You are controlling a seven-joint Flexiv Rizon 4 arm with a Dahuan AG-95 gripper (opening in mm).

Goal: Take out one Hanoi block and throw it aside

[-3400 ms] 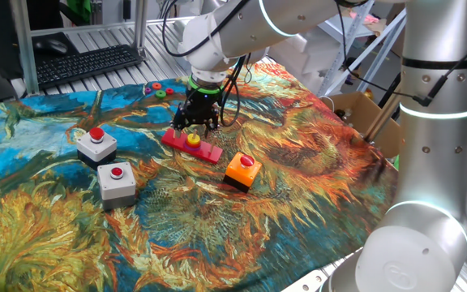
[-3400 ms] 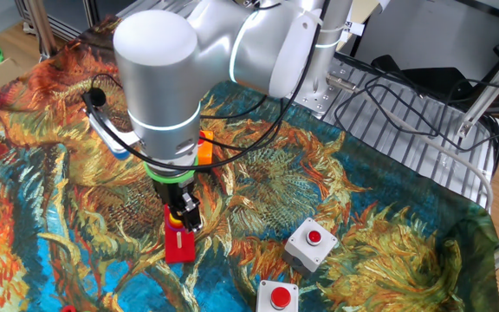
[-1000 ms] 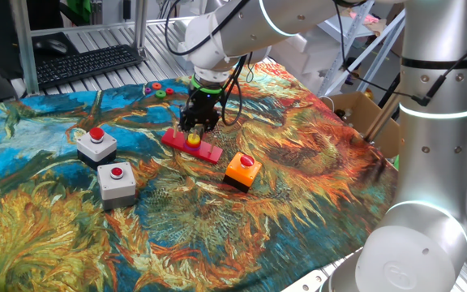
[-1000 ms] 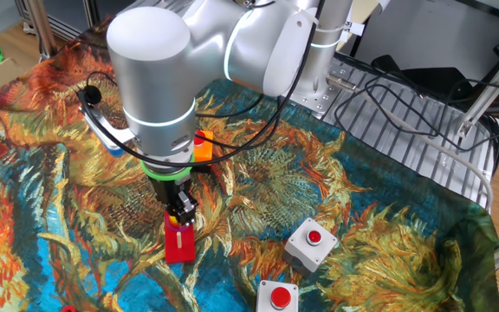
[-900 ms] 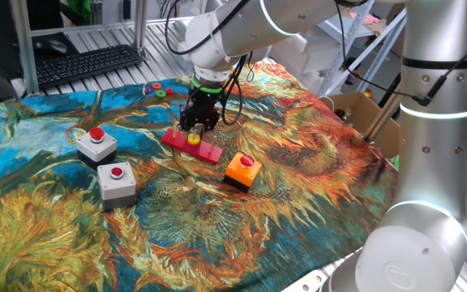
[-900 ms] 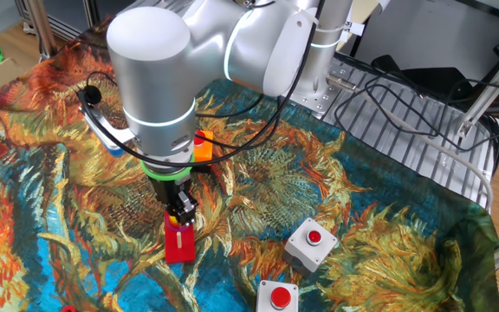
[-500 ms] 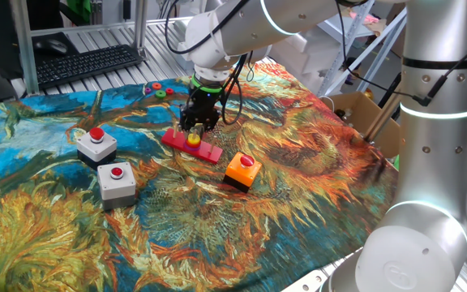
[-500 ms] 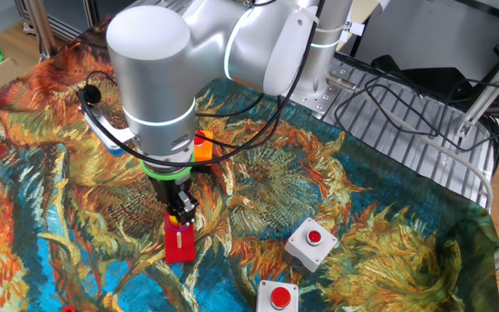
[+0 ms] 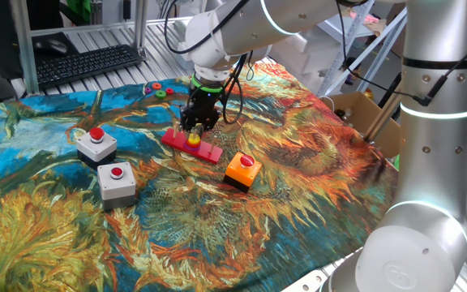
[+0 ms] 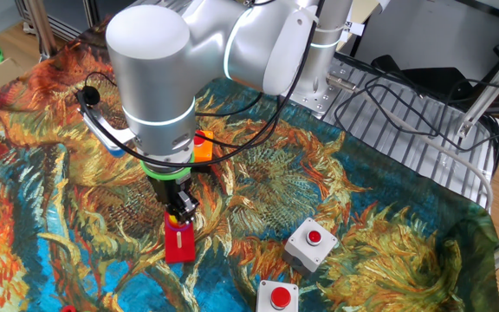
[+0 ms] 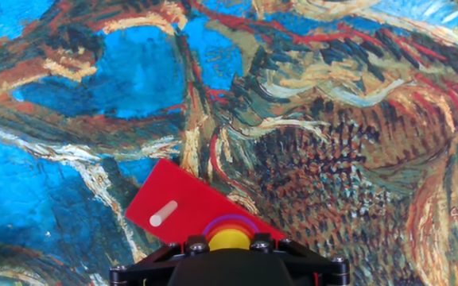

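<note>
We count three button boxes, two grey [image 9: 96,144] [image 9: 117,181] and one orange [image 9: 242,171]. Our gripper [image 9: 198,126] is clamped on the one yellow Hanoi block [image 11: 228,239] above the red pegged base [image 11: 175,202].

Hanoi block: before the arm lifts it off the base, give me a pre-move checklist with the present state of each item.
1. Gripper sits directly over the Hanoi block on the red base: ok.
2. Fingers closed firmly on the block: ok.
3. Neighbouring white peg is bare and clear of the fingers: ok.
4. Orange button box stands apart from the base: ok.
5. Two grey button boxes are well off to the side: ok.
</note>
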